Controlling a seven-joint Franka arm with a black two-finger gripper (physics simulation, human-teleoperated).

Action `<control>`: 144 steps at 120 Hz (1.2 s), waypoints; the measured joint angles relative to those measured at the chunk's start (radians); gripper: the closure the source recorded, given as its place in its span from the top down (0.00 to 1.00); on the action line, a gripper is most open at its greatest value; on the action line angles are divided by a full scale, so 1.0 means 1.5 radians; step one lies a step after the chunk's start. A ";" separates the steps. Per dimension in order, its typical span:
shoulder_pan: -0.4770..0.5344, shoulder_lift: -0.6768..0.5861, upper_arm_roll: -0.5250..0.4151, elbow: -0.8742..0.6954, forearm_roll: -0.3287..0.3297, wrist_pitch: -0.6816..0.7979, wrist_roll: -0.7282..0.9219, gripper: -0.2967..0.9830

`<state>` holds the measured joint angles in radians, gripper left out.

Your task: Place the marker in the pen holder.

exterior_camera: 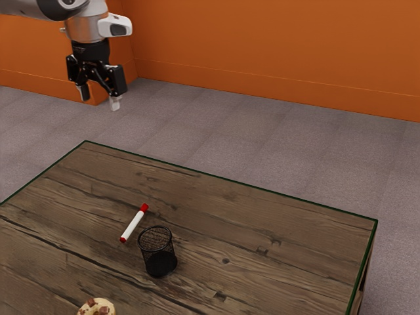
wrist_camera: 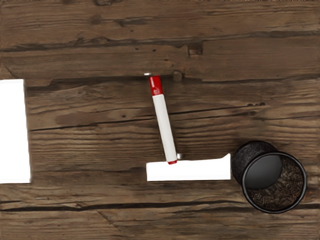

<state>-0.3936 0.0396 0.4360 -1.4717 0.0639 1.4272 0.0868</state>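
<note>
Exterior view: marker (exterior_camera: 132, 226) within table edges (exterior_camera: 231, 181)

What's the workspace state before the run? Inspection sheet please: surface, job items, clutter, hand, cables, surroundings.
Surface: wooden tabletop, dark lines and marks in the grain.
Job items: white marker with red ends, lying on the tabletop beside the black mesh pen holder; holder upright, nothing seen inside.
Clutter: donut with brown chunks, cut off by the exterior view's lower edge.
Hand: raised hand, fingers apart, holding nothing.
Cables: nothing seen.
Surroundings: orange walls, grey floor.
</note>
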 joint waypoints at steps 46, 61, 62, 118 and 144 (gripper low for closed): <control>0.083 0.118 -0.035 0.043 -0.042 0.054 -0.013 0.77; 0.175 0.299 -0.043 0.035 -0.084 0.145 -0.015 0.77; 0.179 0.307 -0.043 0.035 -0.087 0.151 -0.015 0.77; 0.199 0.240 -0.097 -0.274 -0.131 0.445 -0.017 0.76; 0.188 0.252 -0.101 -0.330 -0.133 0.539 -0.017 0.71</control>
<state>-0.1119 0.4178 0.2843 -1.9666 -0.1350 2.2356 0.0606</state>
